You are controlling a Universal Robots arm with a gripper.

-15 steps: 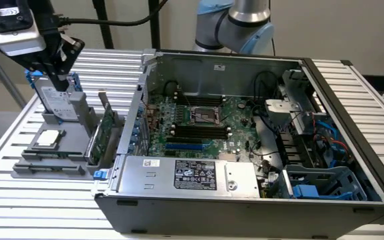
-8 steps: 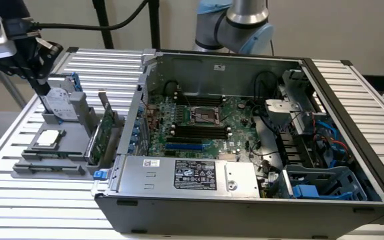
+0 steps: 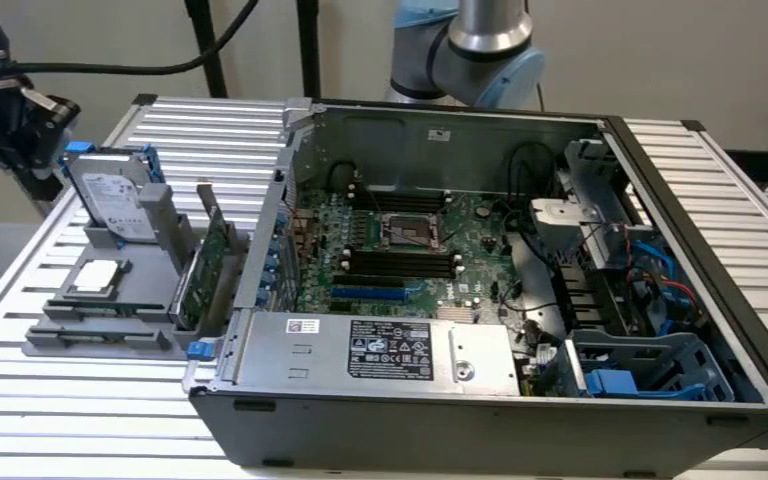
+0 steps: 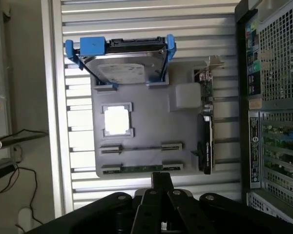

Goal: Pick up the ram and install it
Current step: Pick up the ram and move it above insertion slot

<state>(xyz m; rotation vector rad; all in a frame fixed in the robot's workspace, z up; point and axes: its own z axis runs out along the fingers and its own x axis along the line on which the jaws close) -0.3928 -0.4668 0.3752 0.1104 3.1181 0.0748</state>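
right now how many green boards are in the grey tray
2: thin green ram stick in the grey tray's outermost slot; taller green expansion card beside the black computer case.

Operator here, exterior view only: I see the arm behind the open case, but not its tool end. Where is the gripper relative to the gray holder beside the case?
Observer: The wrist view looks straight down on the gray holder. The gripper sits at the holder's edge, right by the ram.
Operator: Is the ram in the holder or lifted out?
Observer: It is in the holder. The green stick lies in the slot nearest the gripper, between its two clips. I cannot tell whether the gripper touches it.
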